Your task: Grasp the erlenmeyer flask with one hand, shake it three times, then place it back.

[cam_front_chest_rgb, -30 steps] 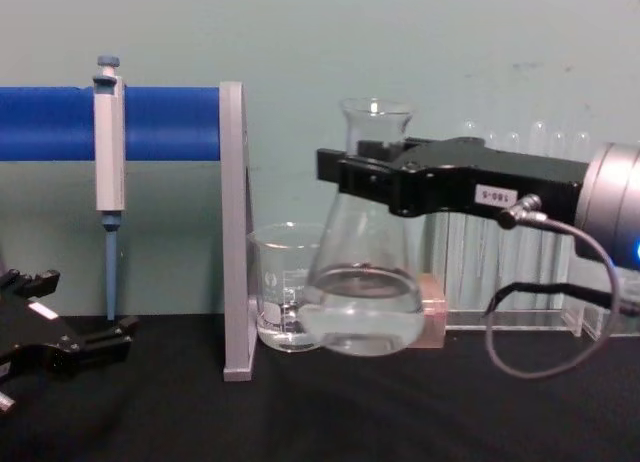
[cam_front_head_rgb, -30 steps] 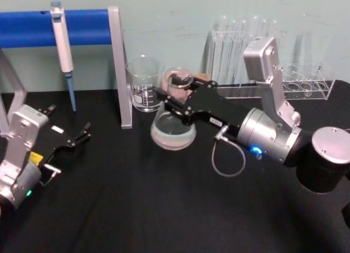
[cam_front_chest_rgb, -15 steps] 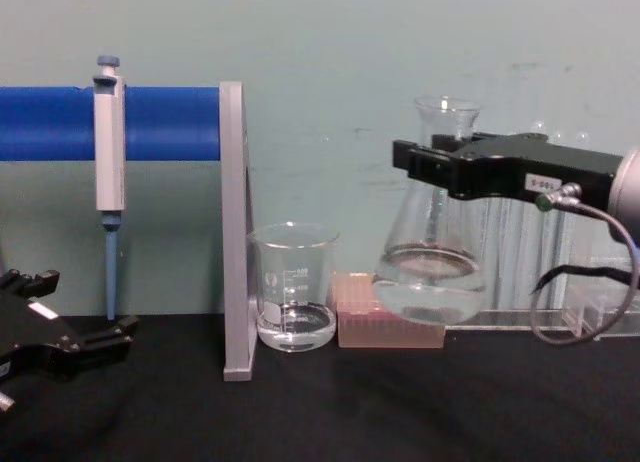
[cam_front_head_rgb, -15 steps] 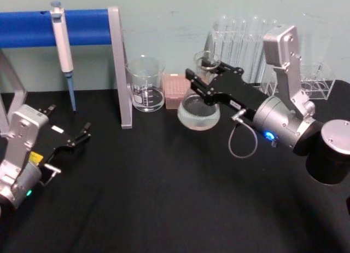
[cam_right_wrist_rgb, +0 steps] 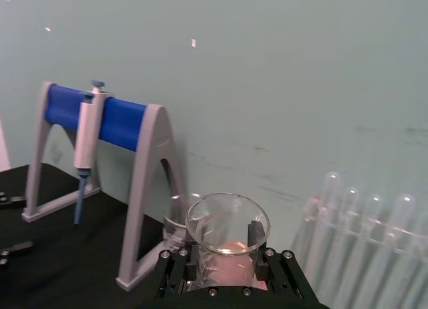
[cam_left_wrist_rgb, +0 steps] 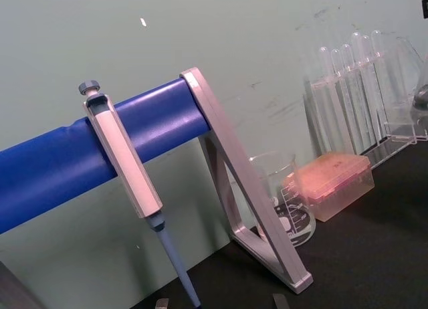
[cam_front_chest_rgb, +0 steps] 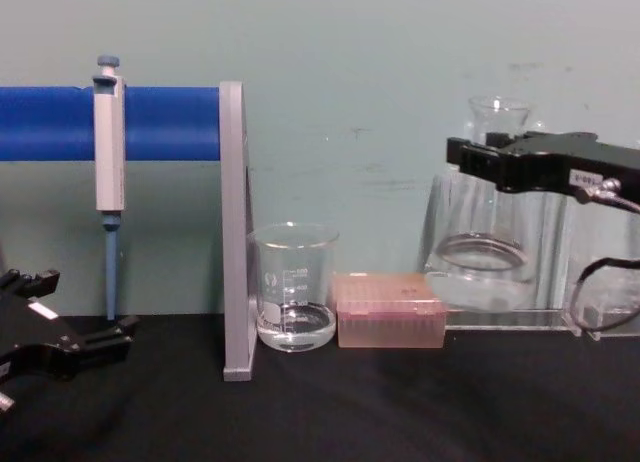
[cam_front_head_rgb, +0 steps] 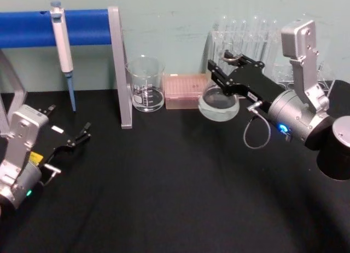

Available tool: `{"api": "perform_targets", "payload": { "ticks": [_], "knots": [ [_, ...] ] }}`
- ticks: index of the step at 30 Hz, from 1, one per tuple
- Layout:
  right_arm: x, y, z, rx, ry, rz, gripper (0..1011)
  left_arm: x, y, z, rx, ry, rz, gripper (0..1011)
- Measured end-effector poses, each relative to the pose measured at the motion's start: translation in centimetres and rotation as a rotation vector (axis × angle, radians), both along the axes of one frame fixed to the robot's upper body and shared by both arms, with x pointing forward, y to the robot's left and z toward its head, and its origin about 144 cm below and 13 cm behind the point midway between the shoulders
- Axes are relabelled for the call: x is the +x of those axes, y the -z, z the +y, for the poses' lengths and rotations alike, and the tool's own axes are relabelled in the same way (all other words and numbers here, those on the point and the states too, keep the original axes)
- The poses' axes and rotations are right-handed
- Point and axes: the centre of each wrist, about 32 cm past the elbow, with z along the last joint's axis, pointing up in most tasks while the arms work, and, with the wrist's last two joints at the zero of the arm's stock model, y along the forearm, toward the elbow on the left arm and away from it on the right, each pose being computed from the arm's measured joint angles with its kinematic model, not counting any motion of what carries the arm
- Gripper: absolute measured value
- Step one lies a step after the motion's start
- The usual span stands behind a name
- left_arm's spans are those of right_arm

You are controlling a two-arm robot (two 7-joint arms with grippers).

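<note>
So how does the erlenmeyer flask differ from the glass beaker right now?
The erlenmeyer flask is conical with a narrow neck; the beaker is a straight-sided cylinder. The flask is held at its neck by the right gripper, seemingly off the table; the beaker stands on the table. The flask is taller. Both are clear glass holding a little clear liquid.

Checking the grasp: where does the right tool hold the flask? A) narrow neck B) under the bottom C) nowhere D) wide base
A: the right tool clamps the narrow neck of the erlenmeyer flask, its wide base hanging free below.
</note>
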Motion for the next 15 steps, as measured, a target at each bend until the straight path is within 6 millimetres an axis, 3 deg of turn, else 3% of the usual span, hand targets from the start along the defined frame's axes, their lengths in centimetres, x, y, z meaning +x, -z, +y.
{"api": "perform_targets", "payload": {
  "ticks": [15],
  "knots": [
    [-0.02,0.16,-0.81,-0.007,0.043,0.008,456,0.0,0.0,0.0,0.0,0.0,0.0,1001]
  ]
}}
